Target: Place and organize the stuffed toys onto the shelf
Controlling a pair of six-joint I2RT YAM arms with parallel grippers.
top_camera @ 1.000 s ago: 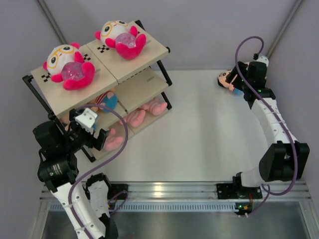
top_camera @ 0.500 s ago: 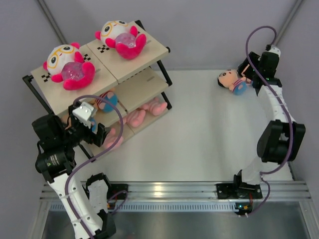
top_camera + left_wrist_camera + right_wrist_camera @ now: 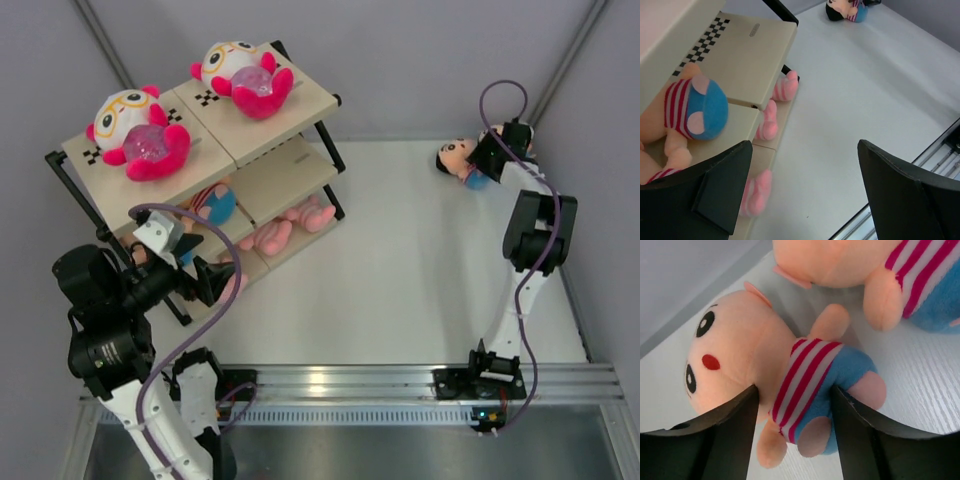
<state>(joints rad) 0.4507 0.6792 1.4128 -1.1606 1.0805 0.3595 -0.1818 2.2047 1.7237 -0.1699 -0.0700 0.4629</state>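
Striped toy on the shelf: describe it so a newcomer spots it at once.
Find the shelf at the far left of the table and take its middle tier, under the two hot-pink toys on top. The striped toy lies there, one of the shelf's two with a red-and-white top and blue bottom; the pale pink toys sit lower.

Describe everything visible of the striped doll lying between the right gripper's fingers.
The striped doll is soft plush: peach head with black oval eyes and a red cheek spot, red-and-white striped top, blue bottom, peach limbs. It lies on the white table, the right gripper straddling its waist; whether the fingers squeeze it is unclear. A second doll lies just beyond.
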